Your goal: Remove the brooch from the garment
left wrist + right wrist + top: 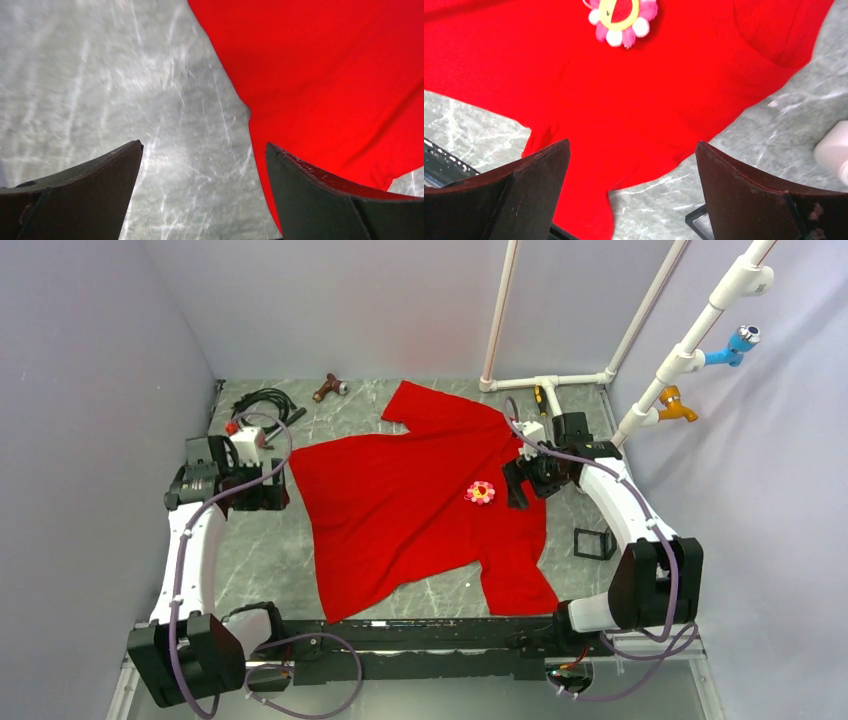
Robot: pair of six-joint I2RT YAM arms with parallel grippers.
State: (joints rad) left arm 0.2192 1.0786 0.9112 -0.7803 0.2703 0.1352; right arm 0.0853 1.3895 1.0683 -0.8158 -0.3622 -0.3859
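Right claw (pixel 633 145) spread near pink-petal yellow-centre flower brooch (pixel 621 17); left claw (pixel 204 147) spread too. I aim to pinch petals only, clear of bright red fabric T-shirt (pixel 400 500).

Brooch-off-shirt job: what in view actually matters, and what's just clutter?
Job:
- brooch, sitting on the shirt
- red T-shirt, spread flat

Lying about:
- black cable coil
- brown object
- yellow-and-black item
- black square frame
- white pipe frame with blue fitting and orange fitting
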